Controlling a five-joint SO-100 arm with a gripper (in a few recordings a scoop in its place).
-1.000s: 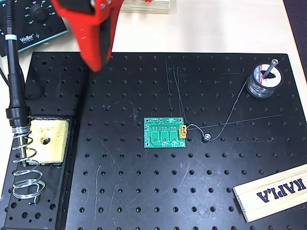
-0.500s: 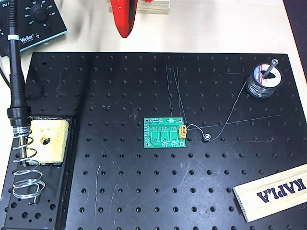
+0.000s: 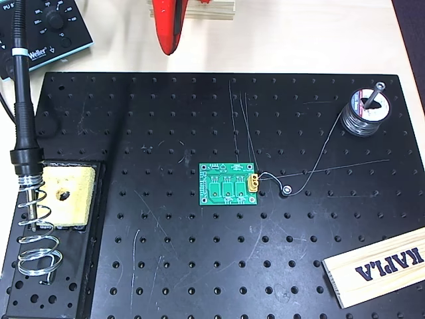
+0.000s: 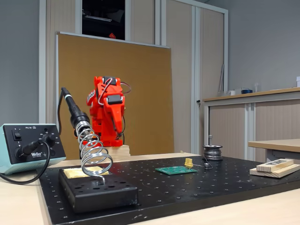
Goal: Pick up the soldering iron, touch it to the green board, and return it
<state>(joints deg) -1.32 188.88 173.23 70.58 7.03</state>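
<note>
Gripper (image 3: 167, 41): red, folded back at 12 o'clock beyond the plate; jaws shut.
Soldering iron (image 3: 22, 113): seated tip-down in the spiral holder (image 3: 34, 246) at 9 o'clock; cable runs toward the station (image 3: 46, 30) at 11 o'clock.
Green board (image 3: 229, 184): flat at the centre of the black perforated plate (image 3: 166, 119), yellow connector on its 3 o'clock edge.
Solder spool (image 3: 364, 111): 2 o'clock.
Wooden block (image 3: 378, 266): 4 o'clock.

Matt black perforated plate (image 3: 199, 266) with fine pale scratches, glossy green board (image 3: 228, 185), shiny silver wire holder (image 3: 36, 246), matt black plastic soldering iron (image 3: 20, 100), porous yellow sponge (image 3: 66, 196), pale smooth wooden block (image 3: 378, 266), glossy red plastic arm (image 4: 107, 110), bright metal solder spool (image 3: 365, 113)
</note>
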